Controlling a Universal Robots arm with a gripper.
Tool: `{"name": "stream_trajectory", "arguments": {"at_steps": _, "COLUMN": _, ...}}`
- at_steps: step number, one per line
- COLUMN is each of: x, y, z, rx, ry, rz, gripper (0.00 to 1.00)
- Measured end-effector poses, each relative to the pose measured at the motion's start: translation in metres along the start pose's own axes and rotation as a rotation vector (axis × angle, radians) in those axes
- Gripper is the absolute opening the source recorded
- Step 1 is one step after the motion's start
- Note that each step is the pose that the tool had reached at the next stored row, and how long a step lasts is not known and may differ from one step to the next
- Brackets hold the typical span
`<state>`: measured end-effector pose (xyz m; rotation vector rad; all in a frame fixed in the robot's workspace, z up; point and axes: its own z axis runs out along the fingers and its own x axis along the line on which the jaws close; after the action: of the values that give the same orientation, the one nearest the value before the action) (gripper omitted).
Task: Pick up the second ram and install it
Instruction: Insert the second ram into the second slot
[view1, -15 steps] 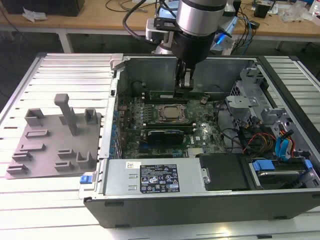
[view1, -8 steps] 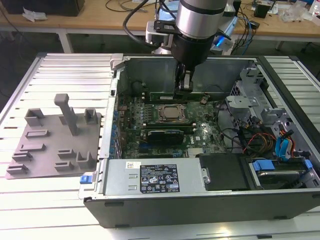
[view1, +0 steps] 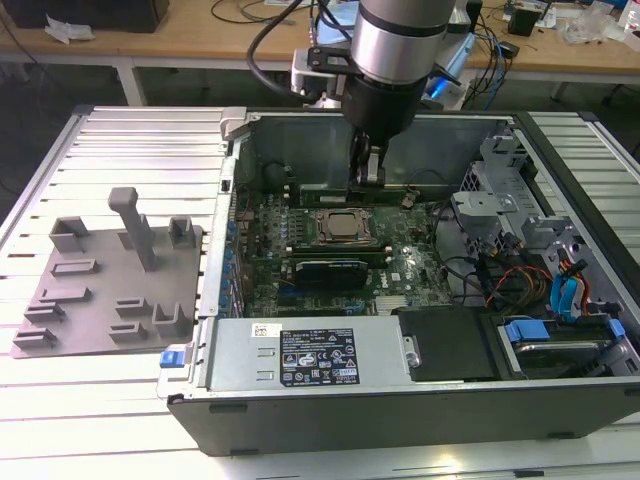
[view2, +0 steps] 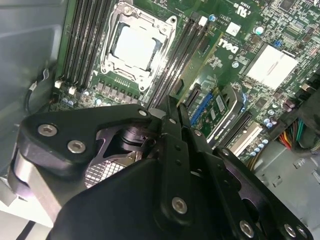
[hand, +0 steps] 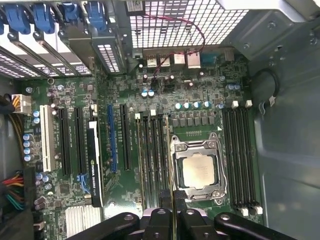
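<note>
The green motherboard (hand: 150, 165) lies inside the grey metal computer case (hand: 285, 145). A square silver CPU socket (hand: 198, 170) sits between banks of long black memory slots (hand: 240, 155). The black two-fingered gripper (hand: 173, 212) has its fingers drawn close on a thin green ram stick (hand: 173, 199) seen edge-on, standing over the slots just beside the socket. A long black expansion card (hand: 95, 165) stands among the wider slots, near red and yellow wires (hand: 14, 187).

Bright overhead light, white glare on the ribbed table (view1: 120, 150), dim case interior, soft blur.
</note>
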<state>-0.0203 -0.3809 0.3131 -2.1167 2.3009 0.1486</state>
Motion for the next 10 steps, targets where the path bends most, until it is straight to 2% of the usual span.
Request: {"name": "stream_trajectory", "arguments": {"at_steps": 10, "x": 0.0008, "y": -0.0004, "z": 0.0112, "rx": 0.0, "ry": -0.0001, "rz": 0.001, "gripper": 0.11}}
